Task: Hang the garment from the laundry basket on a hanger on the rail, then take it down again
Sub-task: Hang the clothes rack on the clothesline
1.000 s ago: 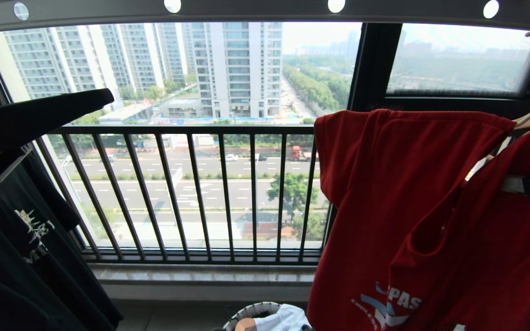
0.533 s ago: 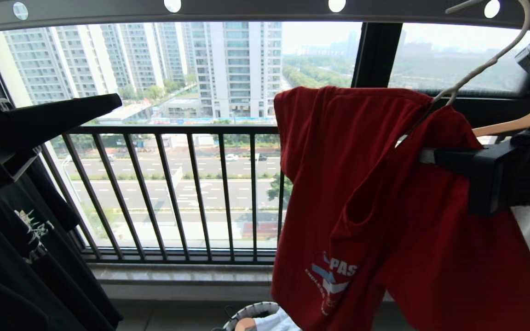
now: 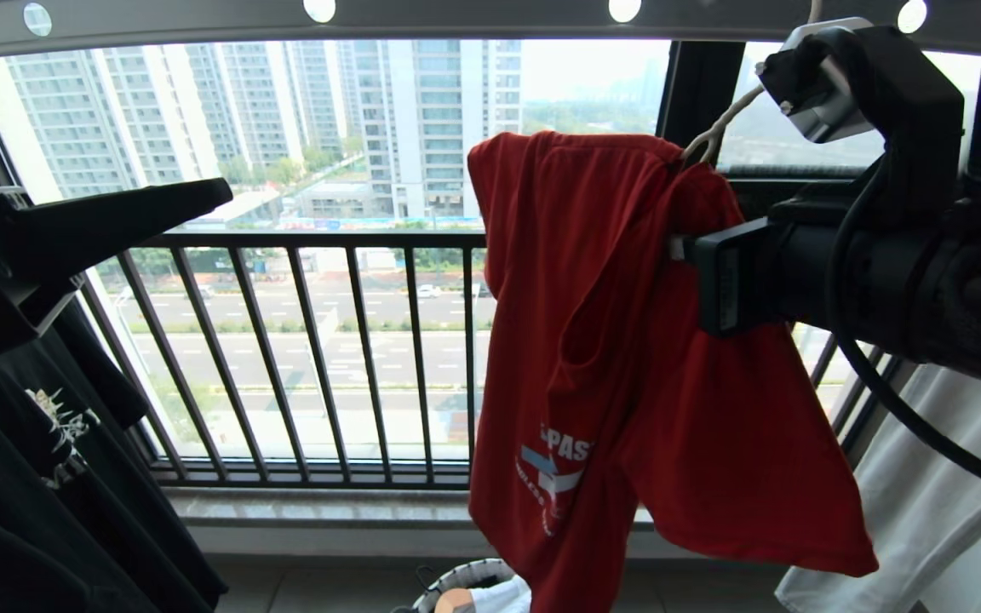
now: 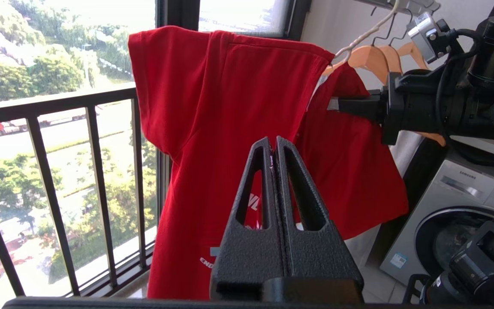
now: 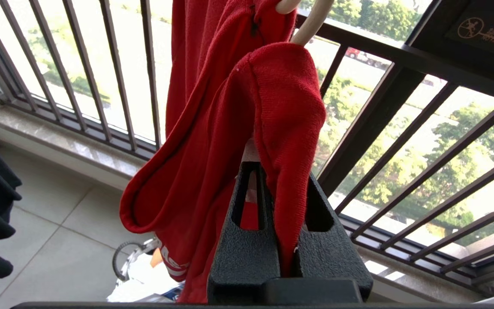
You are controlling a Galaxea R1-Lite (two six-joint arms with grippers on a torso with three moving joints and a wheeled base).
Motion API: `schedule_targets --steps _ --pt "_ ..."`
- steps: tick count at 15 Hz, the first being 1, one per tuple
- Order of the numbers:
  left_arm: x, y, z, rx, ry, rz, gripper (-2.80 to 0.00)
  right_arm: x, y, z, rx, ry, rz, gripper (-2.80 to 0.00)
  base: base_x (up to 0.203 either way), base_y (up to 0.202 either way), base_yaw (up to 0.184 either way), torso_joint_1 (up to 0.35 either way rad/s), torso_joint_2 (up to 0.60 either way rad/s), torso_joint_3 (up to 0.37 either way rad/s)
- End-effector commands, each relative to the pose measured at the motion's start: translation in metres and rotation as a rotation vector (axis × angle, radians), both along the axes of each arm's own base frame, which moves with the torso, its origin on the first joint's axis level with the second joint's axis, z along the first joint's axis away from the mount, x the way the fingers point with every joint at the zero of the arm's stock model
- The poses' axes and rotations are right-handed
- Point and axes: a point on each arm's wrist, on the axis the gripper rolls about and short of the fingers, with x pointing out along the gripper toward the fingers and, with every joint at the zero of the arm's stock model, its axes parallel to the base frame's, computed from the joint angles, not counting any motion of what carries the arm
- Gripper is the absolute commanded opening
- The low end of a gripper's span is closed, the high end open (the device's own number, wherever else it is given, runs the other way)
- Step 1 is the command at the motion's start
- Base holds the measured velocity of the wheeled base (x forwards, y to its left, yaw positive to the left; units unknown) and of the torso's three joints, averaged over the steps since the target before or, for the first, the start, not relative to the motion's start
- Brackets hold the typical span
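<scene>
The red garment point(image 3: 593, 340) hangs crumpled on the white wire hanger point(image 3: 716, 128), whose neck rises towards the grey rail point(image 3: 456, 17); the hook's top is out of view. My right gripper point(image 3: 682, 247) reaches in level from the right, shut on a fold of the garment point(image 5: 238, 128) near its shoulder, with cloth pinched between the fingers point(image 5: 247, 257). My left gripper point(image 3: 218, 191) is shut and empty at the left, well apart from the garment point(image 4: 230, 107). The laundry basket point(image 3: 456, 583) stands on the floor below.
A black printed T-shirt point(image 3: 31, 443) hangs at the left and a pale garment point(image 3: 925, 511) at the right. Wooden hangers point(image 4: 371, 58) hang behind the right arm. The black window railing point(image 3: 329, 358) lies ahead. A washing machine point(image 4: 453, 214) stands to the right.
My right arm has swung up and to the left into view, carrying the garment and hanger higher and further left. The left gripper has stayed put.
</scene>
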Motion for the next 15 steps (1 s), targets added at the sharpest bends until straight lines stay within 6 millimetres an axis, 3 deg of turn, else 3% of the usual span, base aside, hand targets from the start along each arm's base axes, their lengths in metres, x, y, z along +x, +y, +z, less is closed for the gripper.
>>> schedule_targets --steps 1,6,11,15 --pt "0.001 0.0 0.0 0.0 0.001 -0.005 -2.8 0.015 0.018 -0.003 -0.015 0.01 -0.003 -2.8 0.0 0.0 0.0 0.0 0.0 0.0" --pt "0.0 0.0 0.0 0.0 -0.001 -0.004 -2.8 0.022 0.036 0.002 -0.036 -0.015 -0.017 -2.8 0.0 0.0 0.0 0.0 0.0 0.0" --pt "-0.001 0.0 0.001 -0.003 -0.01 -0.002 -2.8 0.036 0.05 -0.006 -0.068 0.006 -0.022 -2.8 0.0 0.0 0.0 0.0 0.0 0.0" --pt "-0.002 0.0 0.002 -0.005 -0.014 -0.001 -2.8 0.054 0.047 0.001 -0.049 -0.011 -0.074 -2.8 0.0 0.0 0.0 0.0 0.0 0.0"
